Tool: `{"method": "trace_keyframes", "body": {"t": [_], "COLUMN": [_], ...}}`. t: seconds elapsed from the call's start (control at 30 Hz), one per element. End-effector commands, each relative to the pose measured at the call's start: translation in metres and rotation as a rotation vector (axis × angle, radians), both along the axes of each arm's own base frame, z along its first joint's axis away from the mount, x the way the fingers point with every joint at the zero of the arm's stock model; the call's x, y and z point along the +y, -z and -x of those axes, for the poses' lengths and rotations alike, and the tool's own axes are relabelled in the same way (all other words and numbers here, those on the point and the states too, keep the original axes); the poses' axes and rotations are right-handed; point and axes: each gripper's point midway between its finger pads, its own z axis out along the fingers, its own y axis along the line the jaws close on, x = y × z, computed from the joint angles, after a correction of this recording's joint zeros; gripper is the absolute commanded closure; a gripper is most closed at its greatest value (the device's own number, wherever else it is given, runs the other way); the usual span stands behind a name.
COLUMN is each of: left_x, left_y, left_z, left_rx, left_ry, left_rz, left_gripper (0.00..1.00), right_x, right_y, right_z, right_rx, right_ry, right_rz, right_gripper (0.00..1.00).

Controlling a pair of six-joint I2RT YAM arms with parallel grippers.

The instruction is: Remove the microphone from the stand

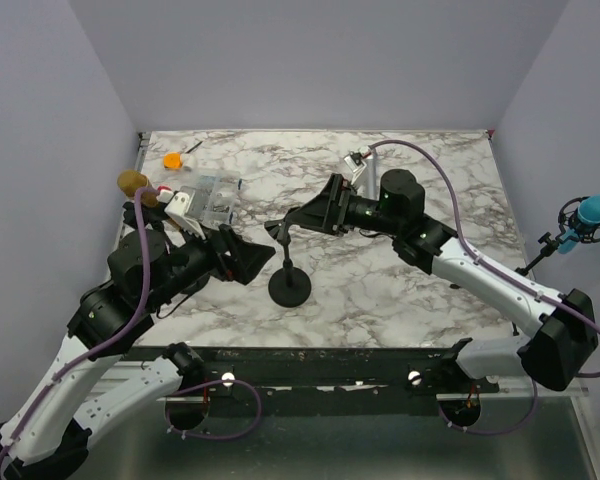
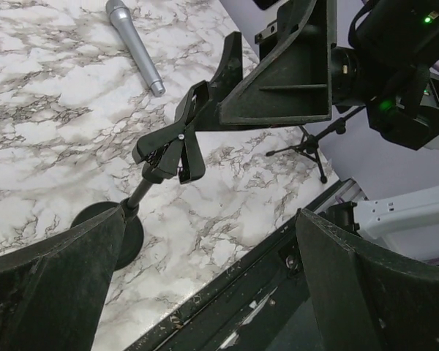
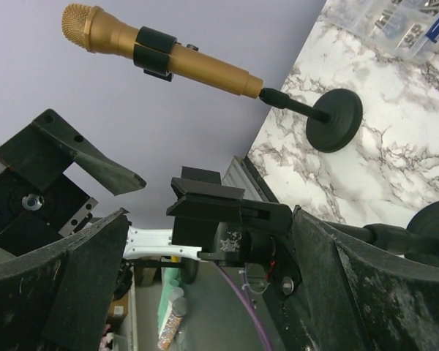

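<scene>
Two claws, both spread wide and holding nothing: the right claw (image 1: 292, 217) hangs just beside the clip (image 2: 172, 150) atop the stand (image 1: 289, 288), and the left claw (image 1: 250, 260) sits high to the stand's left. Silver mic (image 2: 135, 47) lies flat on the marble table (image 1: 380, 290), well apart from the stand. Out at the left edge, a clear box (image 1: 212, 195) holds small parts, too tiny to name; near it a gold mic (image 3: 168, 55) sits clipped in a second stand (image 3: 335, 121)

Left finger (image 2: 51, 292) partly hides the stand base (image 2: 95, 213).
</scene>
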Motion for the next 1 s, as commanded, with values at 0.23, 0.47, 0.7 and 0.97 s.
{"method": "trace_keyframes", "body": {"t": [0.23,0.47,0.7,0.97], "left_x": [0.006,0.009,0.011,0.014], "left_y": [0.01,0.009,0.013,0.015], "left_z": [-0.001,-0.002,-0.001,0.001], "left_rx": [-0.001,-0.019,-0.016,-0.015], "left_ry": [-0.036,-0.045,-0.05,-0.054], "left_rz": [0.02,0.008,0.003,0.002], "left_gripper": [0.02,0.02,0.02,0.01], "right_x": [0.019,0.025,0.029,0.026], "right_y": [0.002,0.004,0.017,0.058], "right_z": [0.002,0.002,0.004,0.002], "right_rx": [0.038,0.047,0.064,0.138], "right_ry": [-0.07,-0.073,-0.072,-0.048], "right_rz": [-0.017,-0.015,0.015,0.077], "right_gripper": [0.28,0.28,0.32,0.45]}}
